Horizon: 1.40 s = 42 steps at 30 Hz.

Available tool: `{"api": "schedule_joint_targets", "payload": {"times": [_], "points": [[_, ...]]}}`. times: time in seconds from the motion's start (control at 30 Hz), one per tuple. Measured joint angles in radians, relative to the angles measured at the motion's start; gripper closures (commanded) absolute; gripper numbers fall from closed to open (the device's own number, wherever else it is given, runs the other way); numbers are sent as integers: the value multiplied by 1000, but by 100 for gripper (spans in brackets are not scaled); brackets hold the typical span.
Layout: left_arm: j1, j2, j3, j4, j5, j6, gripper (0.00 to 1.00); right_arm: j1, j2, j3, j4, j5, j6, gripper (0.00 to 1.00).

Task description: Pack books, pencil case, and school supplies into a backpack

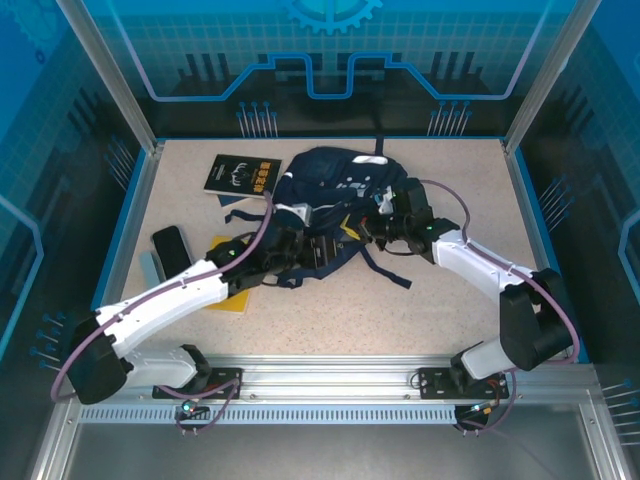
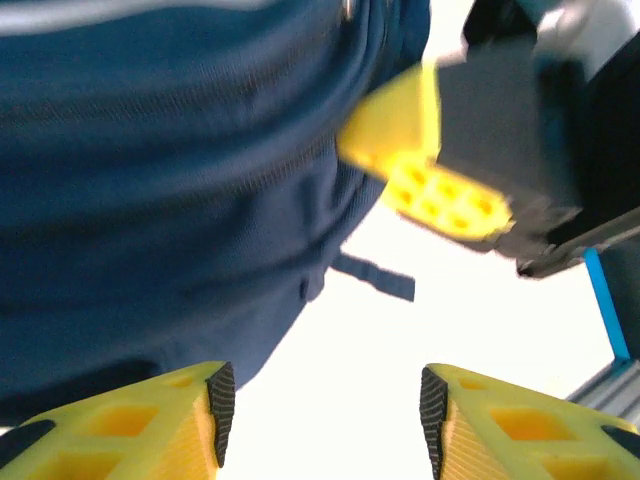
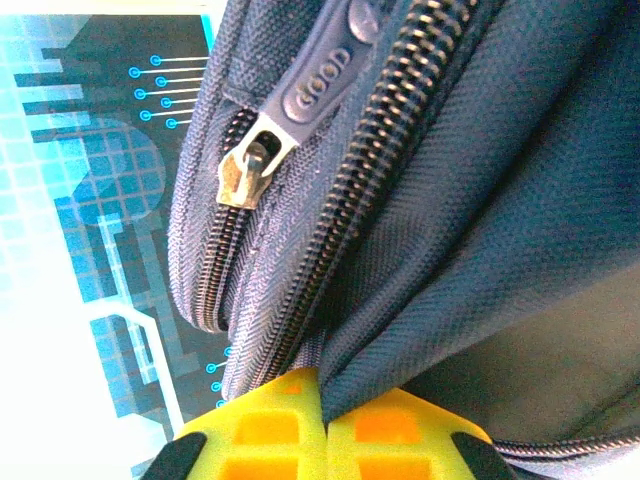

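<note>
A navy-blue backpack (image 1: pixel 330 190) of coarse woven fabric is lying crumpled near the middle of a speckled beige worktop (image 1: pixel 440 290), with its dark straps (image 1: pixel 385 268) trailing toward the near edge. The right gripper (image 3: pixel 322 415) is sitting at the backpack's right side. Its yellow plastic jaws, moulded with square hollows, are pressing together on a fold of the backpack's cloth just below two rows of dark zipper teeth (image 3: pixel 370 190). A dull metal zipper slider (image 3: pixel 245 175) is sitting on the left row, carrying a smooth, rubbery blue-grey pull tab (image 3: pixel 320 85) with raised letters. The left gripper (image 2: pixel 325 420) is hovering at the backpack's near-left side. Its jaws, of the same hollowed yellow plastic with dark ribbed pads, are standing apart with nothing between them and bright worktop showing through the gap. A thin black book (image 1: pixel 240 175) with yellow lettering is lying flat just beside the backpack's far-left edge. A yellow book (image 1: pixel 225 300) is lying flat partly beneath the left arm, near the backpack.
</note>
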Motion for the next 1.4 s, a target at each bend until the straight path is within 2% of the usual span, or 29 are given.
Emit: {"api": "schedule_joint_targets", "payload": {"times": [0.23,0.47,0.67,1.0,1.4], "points": [[-26,84,-45,100,-3,-88,53,21,19,47,-27,-5,-13,100],[-32,122,-112,202,-82,-131,53,61,61,101,-83,-39,-58,99],[-42,127,-142,232,-151,-161,64,66,62,101,-108,-47,-69,100],[-43,158,-151,303,-169,-148,70,67,71,101,-98,-65,-56,100],[-43,175,-164,356,-187,-126,95,68,72,100,-95,-61,-42,100]]}}
